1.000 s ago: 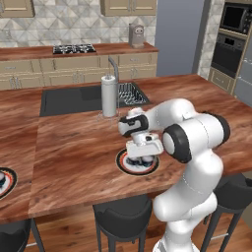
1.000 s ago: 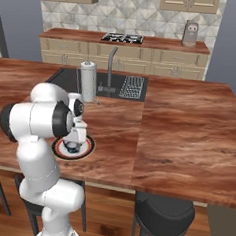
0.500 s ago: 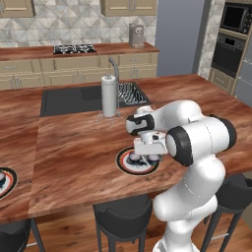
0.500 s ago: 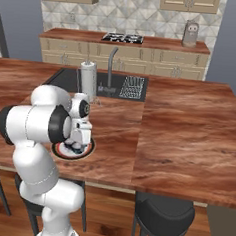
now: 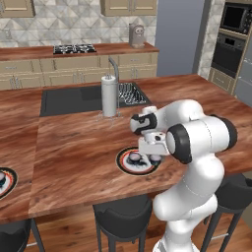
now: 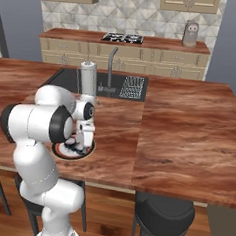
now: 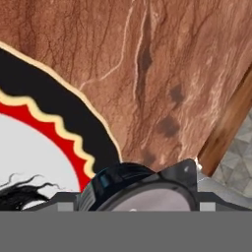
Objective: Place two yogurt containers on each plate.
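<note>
Wooden island counter is being occupied by two plates: the near plate, with one yogurt cup resting and a second cup being held by the gripper, not yet released; the far plate is being filled too, count unclear.

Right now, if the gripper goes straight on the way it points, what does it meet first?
Most likely the edge of the round black-rimmed plate with a red ring on the wooden counter. Depth is unclear.
</note>
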Robot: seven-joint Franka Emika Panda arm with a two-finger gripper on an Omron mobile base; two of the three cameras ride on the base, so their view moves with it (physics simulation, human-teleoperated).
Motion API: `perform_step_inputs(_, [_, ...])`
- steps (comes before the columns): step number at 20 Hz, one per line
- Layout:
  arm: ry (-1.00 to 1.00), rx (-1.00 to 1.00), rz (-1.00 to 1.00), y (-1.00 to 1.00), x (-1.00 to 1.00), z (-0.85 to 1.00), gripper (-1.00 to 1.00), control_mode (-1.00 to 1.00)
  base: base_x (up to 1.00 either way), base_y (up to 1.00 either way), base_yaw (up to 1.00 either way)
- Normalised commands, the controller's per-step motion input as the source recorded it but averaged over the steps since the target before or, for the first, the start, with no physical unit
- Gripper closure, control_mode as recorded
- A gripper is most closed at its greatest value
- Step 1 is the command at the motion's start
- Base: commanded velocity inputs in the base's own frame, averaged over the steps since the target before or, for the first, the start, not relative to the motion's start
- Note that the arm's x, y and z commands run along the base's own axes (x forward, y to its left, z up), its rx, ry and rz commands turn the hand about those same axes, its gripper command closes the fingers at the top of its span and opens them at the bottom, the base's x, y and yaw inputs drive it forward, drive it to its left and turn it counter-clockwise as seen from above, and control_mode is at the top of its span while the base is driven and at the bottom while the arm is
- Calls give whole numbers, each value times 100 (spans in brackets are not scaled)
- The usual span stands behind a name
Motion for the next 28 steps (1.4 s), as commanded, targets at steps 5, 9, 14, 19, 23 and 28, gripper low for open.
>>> perform_step_inputs(5, [0, -8, -17, 6, 43, -11, 100, -100, 0, 0, 0])
perform_step_inputs(9, [-2, -8, -17, 17, 42, -13, 100, -100, 0, 0, 0])
perform_step_inputs(14, [-5, -2, -14, 21, 24, -26, 100, -100, 0, 0, 0])
perform_step_inputs(19, [-6, -4, -11, 1, 13, -32, 100, -100, 0, 0, 0])
perform_step_inputs(23, [-10, -2, -5, 1, 2, -5, -100, -100, 0, 0, 0])
perform_step_inputs(28, [-7, -2, -5, -2, -4, 11, -100, -100, 0, 0, 0])
